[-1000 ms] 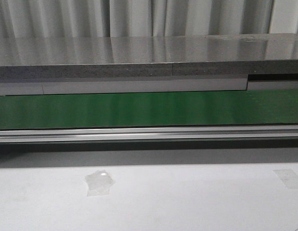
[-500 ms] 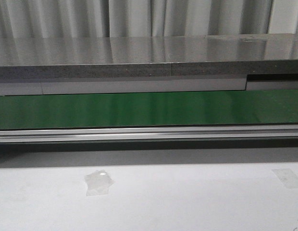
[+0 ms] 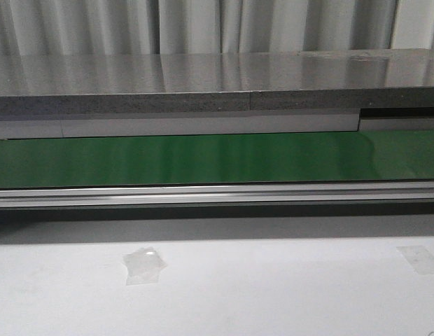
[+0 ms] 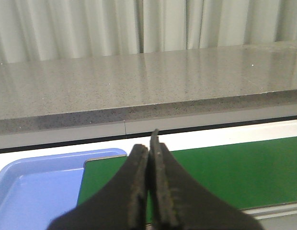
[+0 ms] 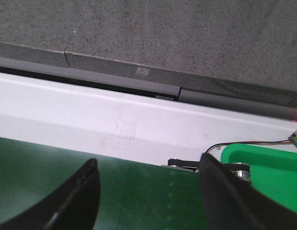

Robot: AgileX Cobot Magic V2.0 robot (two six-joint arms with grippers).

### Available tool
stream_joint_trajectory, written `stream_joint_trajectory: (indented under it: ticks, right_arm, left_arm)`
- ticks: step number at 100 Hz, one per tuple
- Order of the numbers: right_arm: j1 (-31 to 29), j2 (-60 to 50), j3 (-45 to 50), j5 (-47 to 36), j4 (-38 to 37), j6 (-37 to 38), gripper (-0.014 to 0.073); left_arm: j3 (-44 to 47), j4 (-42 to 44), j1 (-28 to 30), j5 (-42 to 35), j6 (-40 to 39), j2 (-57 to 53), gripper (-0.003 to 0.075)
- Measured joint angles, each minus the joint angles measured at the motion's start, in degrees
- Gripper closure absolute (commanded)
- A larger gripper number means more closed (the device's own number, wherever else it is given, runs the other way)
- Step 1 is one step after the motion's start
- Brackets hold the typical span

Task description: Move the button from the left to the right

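The button shows in no view. A green conveyor belt (image 3: 217, 159) runs left to right across the front view, bare, and neither arm shows there. In the left wrist view my left gripper (image 4: 149, 149) is shut and empty, above the belt's left end (image 4: 225, 172) next to a blue tray (image 4: 33, 187). In the right wrist view my right gripper (image 5: 148, 165) is open and empty, above the belt (image 5: 134, 196) near its right end.
A grey stone-like shelf (image 3: 217, 84) runs behind the belt, with grey curtains behind. A metal rail (image 3: 217, 194) borders the belt's front. The white table (image 3: 273, 294) has tape patches (image 3: 143, 264). A bright green bin (image 5: 268, 167) and a roller (image 5: 240, 172) sit at the belt's right end.
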Motion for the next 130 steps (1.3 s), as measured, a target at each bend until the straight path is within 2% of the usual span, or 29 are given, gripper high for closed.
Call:
stream_joint_trajectory:
  ticks: [23,48,74,97,109,130]
  right_arm:
    - [1.9,-17.7,16.8,-6.6,2.0,0.0,0.0137]
    - [2.0,-36.6,29.9,-7.2,2.4,0.0,0.0137]
    - [2.0,-53.0,35.3,-2.7,2.4,0.0,0.0137]
    - [2.0,-56.3,35.8,-0.2,2.4,0.0,0.0148]
    - [2.0,-56.3,35.8,0.0,2.4,0.0,0.0256]
    - [2.0,-56.3,35.8,0.0,2.4,0.0,0.0603]
  left_arm:
    - [0.0,0.0,0.0,0.0,0.0,0.0,0.0740]
    - [0.0,0.0,0.0,0.0,0.0,0.0,0.0740]
    - [0.0,0.0,0.0,0.0,0.0,0.0,0.0740]
    - [0.0,0.0,0.0,0.0,0.0,0.0,0.0740]
    - [0.0,0.0,0.0,0.0,0.0,0.0,0.0740]
    - [0.0,0.0,0.0,0.0,0.0,0.0,0.0740]
